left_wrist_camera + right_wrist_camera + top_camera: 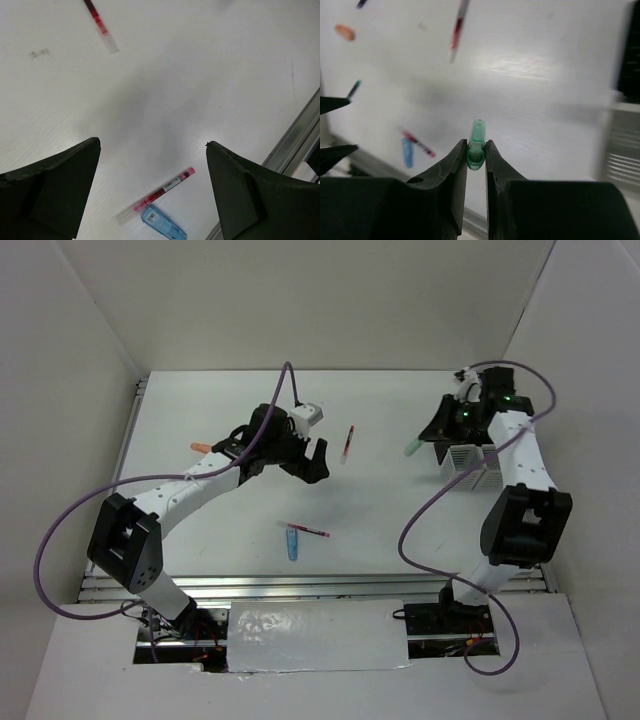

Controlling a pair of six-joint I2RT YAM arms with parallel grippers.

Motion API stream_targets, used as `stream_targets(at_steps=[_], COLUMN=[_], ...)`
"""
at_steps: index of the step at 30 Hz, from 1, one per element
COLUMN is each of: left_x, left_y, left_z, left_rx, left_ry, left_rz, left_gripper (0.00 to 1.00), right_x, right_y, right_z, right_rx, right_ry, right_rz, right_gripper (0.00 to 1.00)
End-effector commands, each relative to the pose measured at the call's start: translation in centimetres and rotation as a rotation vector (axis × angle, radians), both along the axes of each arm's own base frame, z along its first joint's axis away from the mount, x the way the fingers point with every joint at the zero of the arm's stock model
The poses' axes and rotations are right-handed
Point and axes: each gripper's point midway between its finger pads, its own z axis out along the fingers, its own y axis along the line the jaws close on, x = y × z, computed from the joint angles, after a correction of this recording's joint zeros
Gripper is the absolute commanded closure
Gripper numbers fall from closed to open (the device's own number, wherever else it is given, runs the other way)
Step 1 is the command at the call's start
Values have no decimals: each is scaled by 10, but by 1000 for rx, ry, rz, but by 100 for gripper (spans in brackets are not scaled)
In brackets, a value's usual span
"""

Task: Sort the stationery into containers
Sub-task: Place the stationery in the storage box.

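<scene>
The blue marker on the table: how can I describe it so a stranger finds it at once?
On the white table, look near the middle of the near edge. A thin red pen lies there, with the blue marker just beside it. The marker is short, thick and light blue; the pens are thin and red.
</scene>
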Motion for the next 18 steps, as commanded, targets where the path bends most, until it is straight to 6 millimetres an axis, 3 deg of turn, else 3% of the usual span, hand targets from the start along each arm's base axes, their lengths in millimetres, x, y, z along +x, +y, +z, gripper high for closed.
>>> stream_targets(at_steps=[1, 2, 6, 13, 18], left_x=[10, 11, 17, 33, 26], left_y=[7, 9, 21, 47, 61], left_z=[19, 16, 12, 7, 7], left_rx=[-1, 12, 34, 46, 43], left_ry=[-82, -82, -83, -42, -36], left_rz=[29, 38, 88, 182, 160], left_gripper=[1, 1, 1, 2, 5], right_x=[-11, -13, -19, -10, 0], right_y=[-59, -86, -134, -161, -172], right_z=[41, 39, 42, 15, -5], right_rx=[-272, -347, -488, -565, -571], right_ry=[-166, -155, -186, -163, -131], right_rz=[-58, -125, -226, -313, -374], right_gripper=[100, 100, 100, 100, 100])
